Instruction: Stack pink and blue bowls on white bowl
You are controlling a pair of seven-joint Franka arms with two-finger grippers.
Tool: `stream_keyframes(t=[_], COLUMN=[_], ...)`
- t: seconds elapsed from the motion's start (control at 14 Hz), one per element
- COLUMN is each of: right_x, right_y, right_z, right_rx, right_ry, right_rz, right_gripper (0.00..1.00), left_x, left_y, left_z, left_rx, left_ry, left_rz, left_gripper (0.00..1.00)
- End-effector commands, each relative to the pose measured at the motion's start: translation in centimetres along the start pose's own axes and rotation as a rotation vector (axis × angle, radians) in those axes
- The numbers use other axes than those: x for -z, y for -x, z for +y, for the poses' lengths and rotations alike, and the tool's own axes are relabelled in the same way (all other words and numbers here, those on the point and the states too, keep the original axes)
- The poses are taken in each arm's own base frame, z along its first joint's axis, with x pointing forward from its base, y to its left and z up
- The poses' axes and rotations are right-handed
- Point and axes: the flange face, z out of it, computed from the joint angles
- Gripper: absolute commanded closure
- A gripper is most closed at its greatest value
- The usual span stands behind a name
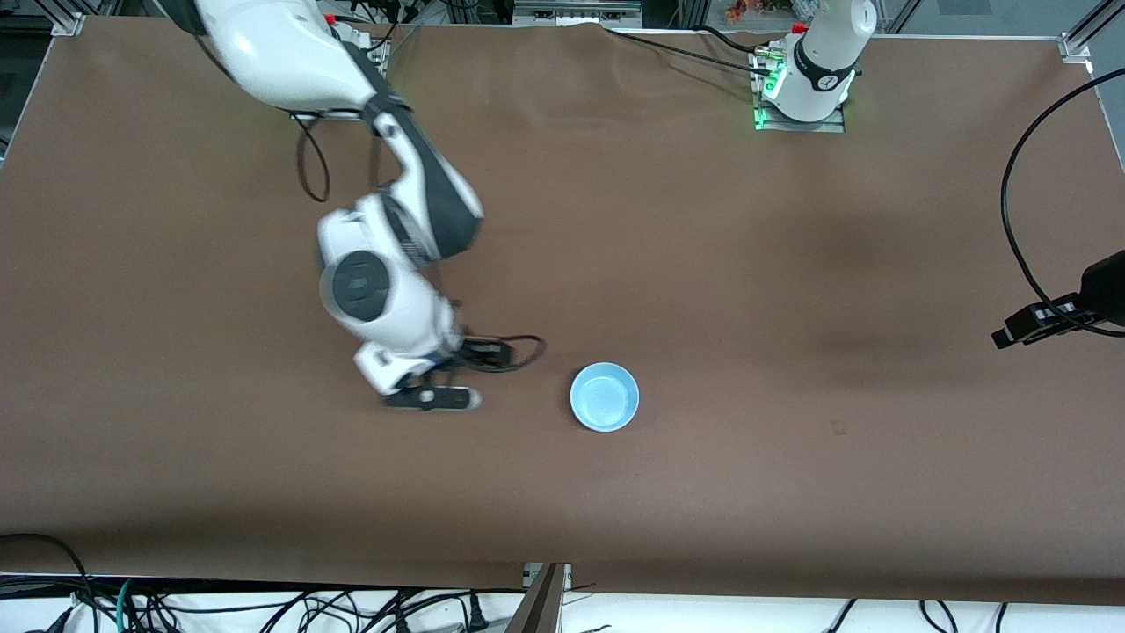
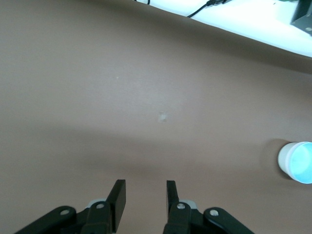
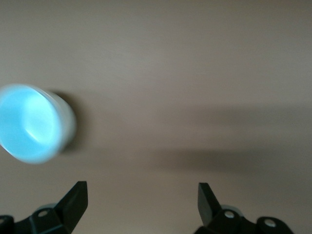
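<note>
since nothing is held by the right gripper (image 1: 431,397), its jaws spread wide beside the blue bowl (image 1: 605,396), release is judged done; the left gripper (image 2: 145,197), partly parted and empty, is kept waiting.

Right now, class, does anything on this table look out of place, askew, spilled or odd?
Nothing is spilled, tipped or damaged. The blue bowl sits upright on the brown table; no pink or white bowl shows separately. The right gripper hangs open beside it, toward the right arm's end. The left gripper is over bare table.
</note>
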Motion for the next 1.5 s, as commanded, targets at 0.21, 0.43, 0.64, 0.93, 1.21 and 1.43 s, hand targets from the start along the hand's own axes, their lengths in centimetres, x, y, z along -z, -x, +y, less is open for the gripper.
stream_keyframes(t=[0.21, 0.43, 0.64, 0.93, 1.21, 1.43], right_x=[10.9, 15.2, 22.6, 29.5, 28.5, 27.8], right_y=[3.7, 6.2, 8.7, 13.2, 16.7, 18.4], right_z=[14.5, 18.7, 21.1, 23.8, 24.8, 23.8], right_rx=[0.216, 0.144, 0.113, 0.097, 0.090, 0.024], right_ry=[0.090, 0.087, 0.089, 0.138, 0.193, 0.189], right_rz=[-0.252, -0.323, -0.222, -0.091, -0.131, -0.148], right_gripper=[0.00, 0.00, 0.00, 0.00, 0.00, 0.00], left_x=[-0.9, -1.7, -2.1, -2.5, -1.7, -1.7], left_y=[0.6, 0.7, 1.1, 1.7, 3.1, 3.1], left_z=[3.2, 3.0, 2.9, 4.5, 5.0, 5.2], left_rx=[-0.084, -0.088, -0.102, -0.162, -0.169, -0.172], left_ry=[-0.135, -0.141, -0.142, -0.199, -0.197, -0.194], left_rz=[0.003, 0.012, 0.023, 0.021, 0.020, 0.024], left_gripper=[0.56, 0.56, 0.56, 0.53, 0.45, 0.28])
